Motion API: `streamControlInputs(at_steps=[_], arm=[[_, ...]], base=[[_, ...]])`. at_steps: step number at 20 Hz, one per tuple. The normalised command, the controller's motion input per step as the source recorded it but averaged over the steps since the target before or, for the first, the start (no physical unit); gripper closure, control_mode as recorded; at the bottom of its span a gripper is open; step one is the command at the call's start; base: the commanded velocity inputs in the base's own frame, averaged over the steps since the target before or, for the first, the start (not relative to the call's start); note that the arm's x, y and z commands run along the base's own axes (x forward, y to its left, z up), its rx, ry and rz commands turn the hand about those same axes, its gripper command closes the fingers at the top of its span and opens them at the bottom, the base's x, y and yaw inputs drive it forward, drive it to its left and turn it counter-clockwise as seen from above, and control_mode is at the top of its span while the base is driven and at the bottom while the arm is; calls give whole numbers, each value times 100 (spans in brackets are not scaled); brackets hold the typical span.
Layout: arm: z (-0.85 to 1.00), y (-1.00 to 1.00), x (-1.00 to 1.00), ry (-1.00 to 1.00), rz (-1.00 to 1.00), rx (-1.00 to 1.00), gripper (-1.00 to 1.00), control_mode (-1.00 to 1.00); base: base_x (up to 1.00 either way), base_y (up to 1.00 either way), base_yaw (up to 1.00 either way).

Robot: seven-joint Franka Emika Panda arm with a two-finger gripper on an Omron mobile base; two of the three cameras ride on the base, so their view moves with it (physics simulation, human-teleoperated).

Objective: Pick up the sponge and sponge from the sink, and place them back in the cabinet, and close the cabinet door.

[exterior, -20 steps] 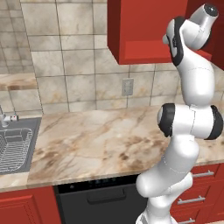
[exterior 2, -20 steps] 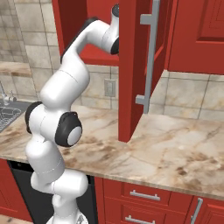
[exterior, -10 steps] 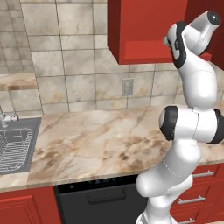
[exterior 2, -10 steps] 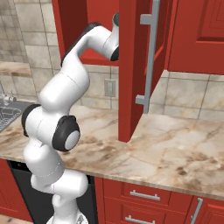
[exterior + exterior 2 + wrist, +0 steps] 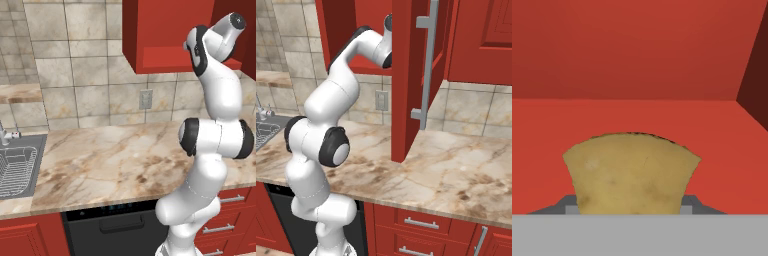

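Observation:
A tan-yellow sponge (image 5: 632, 172) with a darker top edge sits between my fingertips, and my gripper (image 5: 629, 206) is shut on it. It hangs just above the red shelf (image 5: 637, 116) inside the cabinet (image 5: 160, 30). My wrist (image 5: 231, 22) reaches up into the cabinet's open front. From the right, the hand is hidden behind the cabinet door (image 5: 406, 75), which stands open with its silver bar handle (image 5: 428, 60) facing out. The sink (image 5: 17, 167) with its wire rack lies far left on the counter.
The open door juts out over the marble counter (image 5: 110, 160). A wall outlet (image 5: 145, 99) sits on the tiled backsplash below the cabinet. A faucet (image 5: 4, 135) stands behind the sink. A dark dishwasher (image 5: 115, 225) and red drawers (image 5: 421, 225) sit under the counter.
The arm has carried the hand rightward and deeper into the cabinet, slipping behind the open door in the right base view. The gripper stays shut on the sponge.

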Motion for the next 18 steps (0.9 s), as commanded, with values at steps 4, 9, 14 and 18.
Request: streamControlInputs(at_steps=[4, 9, 14, 18], arm=[[0, 0, 29, 0, 0, 0, 100, -100], [0, 0, 33, 0, 0, 0, 100, -100], [0, 0, 25, 0, 0, 0, 100, -100], [0, 0, 3, 0, 0, 0, 100, -100]], base=[[0, 0, 0], [0, 0, 0], [0, 0, 0], [0, 0, 0]])
